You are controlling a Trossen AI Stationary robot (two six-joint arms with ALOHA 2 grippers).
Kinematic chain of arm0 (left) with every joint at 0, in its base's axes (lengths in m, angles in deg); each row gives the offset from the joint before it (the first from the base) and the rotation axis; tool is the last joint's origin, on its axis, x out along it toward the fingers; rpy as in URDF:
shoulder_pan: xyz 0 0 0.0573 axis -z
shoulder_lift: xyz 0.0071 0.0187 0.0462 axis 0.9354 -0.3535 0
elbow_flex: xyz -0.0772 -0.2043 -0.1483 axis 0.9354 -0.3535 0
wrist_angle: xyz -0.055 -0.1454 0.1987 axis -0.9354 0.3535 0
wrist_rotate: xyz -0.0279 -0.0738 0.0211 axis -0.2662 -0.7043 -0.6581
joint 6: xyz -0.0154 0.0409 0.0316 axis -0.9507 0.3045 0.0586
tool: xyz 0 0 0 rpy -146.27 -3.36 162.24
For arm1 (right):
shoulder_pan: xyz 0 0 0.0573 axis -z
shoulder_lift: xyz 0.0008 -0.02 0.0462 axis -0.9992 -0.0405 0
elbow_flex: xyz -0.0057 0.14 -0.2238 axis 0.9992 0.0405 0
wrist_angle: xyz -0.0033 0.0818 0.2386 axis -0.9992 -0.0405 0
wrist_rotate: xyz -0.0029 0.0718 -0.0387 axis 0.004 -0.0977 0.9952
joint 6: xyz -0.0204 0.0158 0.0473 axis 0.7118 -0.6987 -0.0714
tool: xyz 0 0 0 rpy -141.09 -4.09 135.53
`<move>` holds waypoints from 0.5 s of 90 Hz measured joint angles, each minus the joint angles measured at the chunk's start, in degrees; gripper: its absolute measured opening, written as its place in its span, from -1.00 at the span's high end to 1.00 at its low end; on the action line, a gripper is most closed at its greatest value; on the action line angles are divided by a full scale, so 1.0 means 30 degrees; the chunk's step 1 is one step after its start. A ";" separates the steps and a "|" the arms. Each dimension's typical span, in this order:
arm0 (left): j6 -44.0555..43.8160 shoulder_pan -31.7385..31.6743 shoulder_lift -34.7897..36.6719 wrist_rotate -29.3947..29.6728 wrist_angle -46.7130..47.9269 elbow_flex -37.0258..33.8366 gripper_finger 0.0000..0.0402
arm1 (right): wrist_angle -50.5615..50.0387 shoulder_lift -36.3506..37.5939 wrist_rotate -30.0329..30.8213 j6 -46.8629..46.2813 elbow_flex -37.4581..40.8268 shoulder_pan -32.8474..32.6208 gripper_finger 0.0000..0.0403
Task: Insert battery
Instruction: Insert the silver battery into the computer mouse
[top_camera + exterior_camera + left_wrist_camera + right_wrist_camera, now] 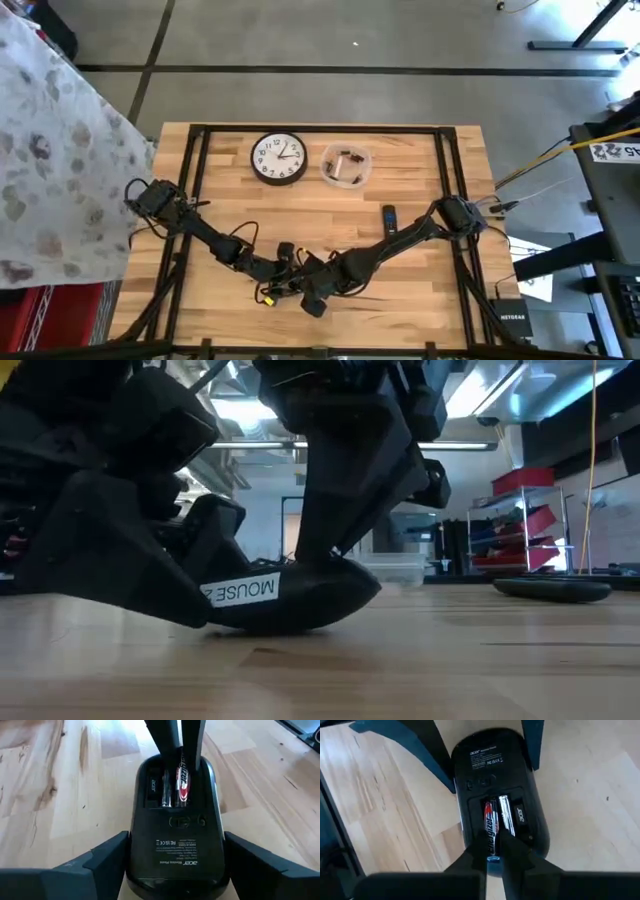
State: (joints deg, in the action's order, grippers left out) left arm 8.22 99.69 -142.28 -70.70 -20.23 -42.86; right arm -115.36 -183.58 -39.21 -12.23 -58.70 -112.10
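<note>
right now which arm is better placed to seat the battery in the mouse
Right. Its end effector is shut on the battery, angled into the mouse bay. The left end effector straddles the mouse body, bracing it.

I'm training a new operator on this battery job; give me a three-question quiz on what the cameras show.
1. True or false: the mouse lies belly-up with its battery bay open.
2. Which gripper holds the battery? A) left B) right
3. Fill in: the wall clock lies beside a clear ____.

Key: 1 true; 2 B, the right gripper pinches it over the bay while the left gripper straddles the mouse; 3 bowl.
</note>
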 joint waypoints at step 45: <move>-0.0751 0.0051 -0.0048 -0.0077 0.0054 0.0136 -0.34 | 0.1713 -0.0046 -0.0485 0.1484 0.0030 0.0155 0.79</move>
State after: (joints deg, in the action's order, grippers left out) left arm 5.96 99.84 -142.42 -70.94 -20.07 -42.46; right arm -110.22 -183.71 -40.67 -7.78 -58.61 -111.64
